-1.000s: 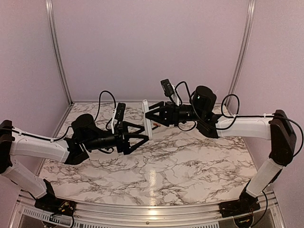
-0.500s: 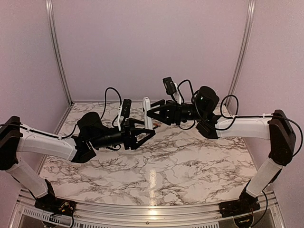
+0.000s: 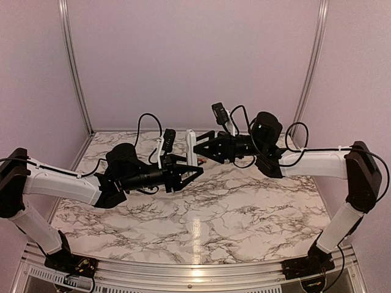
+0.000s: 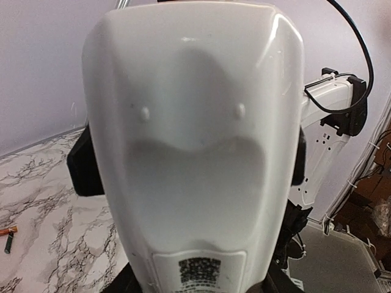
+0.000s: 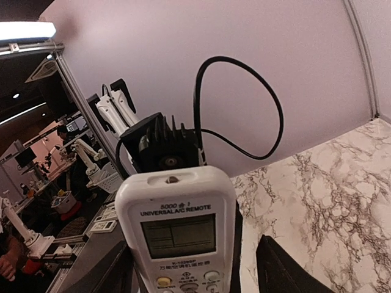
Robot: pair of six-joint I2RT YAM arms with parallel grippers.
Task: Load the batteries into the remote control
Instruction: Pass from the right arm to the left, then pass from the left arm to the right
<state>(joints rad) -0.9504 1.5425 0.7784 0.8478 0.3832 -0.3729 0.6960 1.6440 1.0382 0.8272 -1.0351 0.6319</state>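
Note:
The white remote control (image 3: 191,146) stands on edge in the air between the two arms. Its plain back with a recess (image 4: 189,152) fills the left wrist view, and my left gripper (image 4: 195,284) is shut on its lower end, dark fingers against both edges. The right wrist view shows its front with the display (image 5: 177,232). My right gripper (image 5: 195,268) is open around it, with a gap between the right finger (image 5: 284,271) and the remote's edge. Two batteries (image 4: 7,238), one red and one dark, lie on the marble table (image 4: 43,183).
Pale walls and aluminium posts (image 3: 72,67) close in the marble table (image 3: 244,207) at the back and sides. The right arm's white link (image 4: 330,122) shows behind the remote. Cables (image 5: 244,110) loop above both wrists.
My left gripper moved right to the remote and closed on its lower end. The right jaws have widened off the remote.

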